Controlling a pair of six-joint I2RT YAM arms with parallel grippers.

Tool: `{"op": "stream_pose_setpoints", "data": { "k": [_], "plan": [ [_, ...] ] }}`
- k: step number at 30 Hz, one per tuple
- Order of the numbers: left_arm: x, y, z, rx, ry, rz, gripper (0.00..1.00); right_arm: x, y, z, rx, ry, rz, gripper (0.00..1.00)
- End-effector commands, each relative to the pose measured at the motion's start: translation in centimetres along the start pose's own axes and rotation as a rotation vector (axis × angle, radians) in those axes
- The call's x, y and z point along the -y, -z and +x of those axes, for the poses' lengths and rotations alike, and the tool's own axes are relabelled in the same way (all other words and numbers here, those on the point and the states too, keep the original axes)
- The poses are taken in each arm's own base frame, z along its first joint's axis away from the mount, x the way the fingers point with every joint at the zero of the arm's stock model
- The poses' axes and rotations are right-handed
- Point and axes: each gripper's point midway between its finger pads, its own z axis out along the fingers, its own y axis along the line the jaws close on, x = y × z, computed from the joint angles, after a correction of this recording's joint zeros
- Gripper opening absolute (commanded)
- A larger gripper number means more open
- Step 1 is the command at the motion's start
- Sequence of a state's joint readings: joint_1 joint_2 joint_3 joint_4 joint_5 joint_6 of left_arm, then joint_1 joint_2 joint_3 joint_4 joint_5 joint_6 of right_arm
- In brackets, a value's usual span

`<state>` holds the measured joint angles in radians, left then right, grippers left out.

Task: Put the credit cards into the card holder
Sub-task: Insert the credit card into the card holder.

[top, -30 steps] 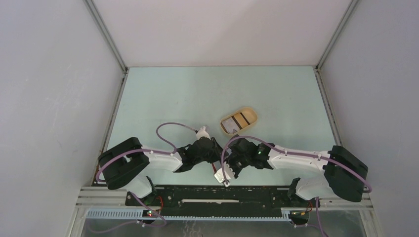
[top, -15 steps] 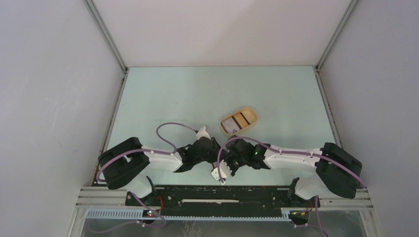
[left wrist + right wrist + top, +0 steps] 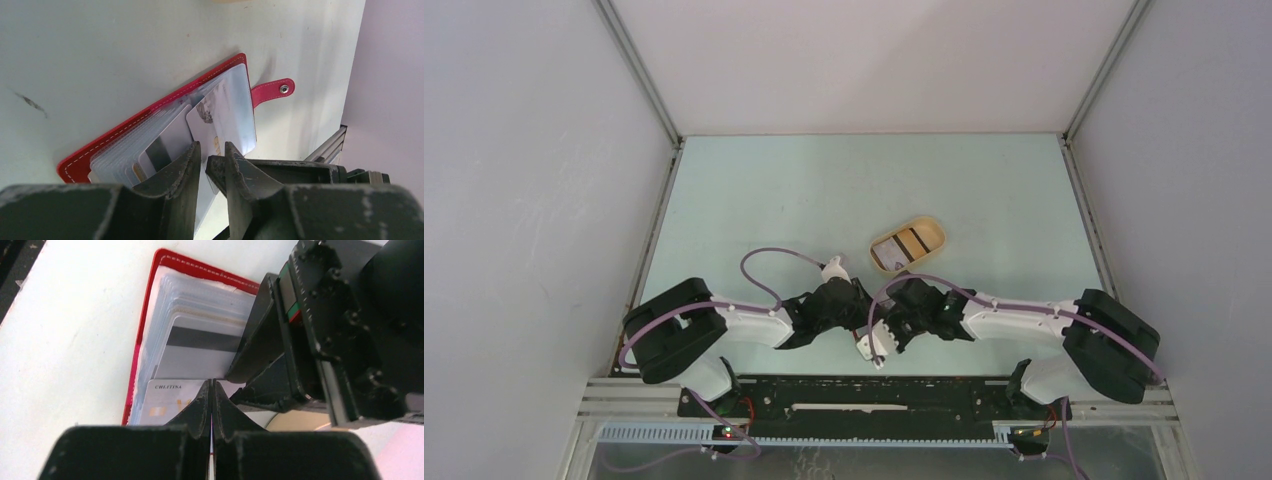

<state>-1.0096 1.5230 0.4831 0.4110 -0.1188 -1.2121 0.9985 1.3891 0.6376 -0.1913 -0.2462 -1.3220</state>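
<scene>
Left wrist: wallet (image 3: 170, 125) touching end effector (image 3: 211, 150)

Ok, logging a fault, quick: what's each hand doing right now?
Left hand: part open at a sleeve of the card holder.
Right hand: closed against a credit card; whether it grips it cannot be told.

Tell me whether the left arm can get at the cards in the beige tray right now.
Probably not as it stands. The left end effector is down among the sleeves of the red card holder, apparently busy with it. The path to the tray and its cards looks unobstructed.
</scene>
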Motion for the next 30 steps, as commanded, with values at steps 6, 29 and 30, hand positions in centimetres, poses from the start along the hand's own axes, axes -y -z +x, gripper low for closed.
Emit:
{"op": "stream_pose_setpoints", "data": {
  "k": [6,29,30],
  "plan": [
    [-7.6,0.9,2.2,-0.08,-0.078,-0.236,0.32,0.1,1.3,0.9,-0.005,-0.027,0.029,0.0],
    [-7.6,1.9,1.3,-0.015,-0.07,-0.22,0.23,0.8,0.6,-1.8,0.087,-0.053,0.034,0.06],
    [-7.6,1.9,1.3,-0.015,-0.069,-0.221,0.2,0.8,0.5,-1.9,0.087,-0.052,0.036,0.06]
  ]
}}
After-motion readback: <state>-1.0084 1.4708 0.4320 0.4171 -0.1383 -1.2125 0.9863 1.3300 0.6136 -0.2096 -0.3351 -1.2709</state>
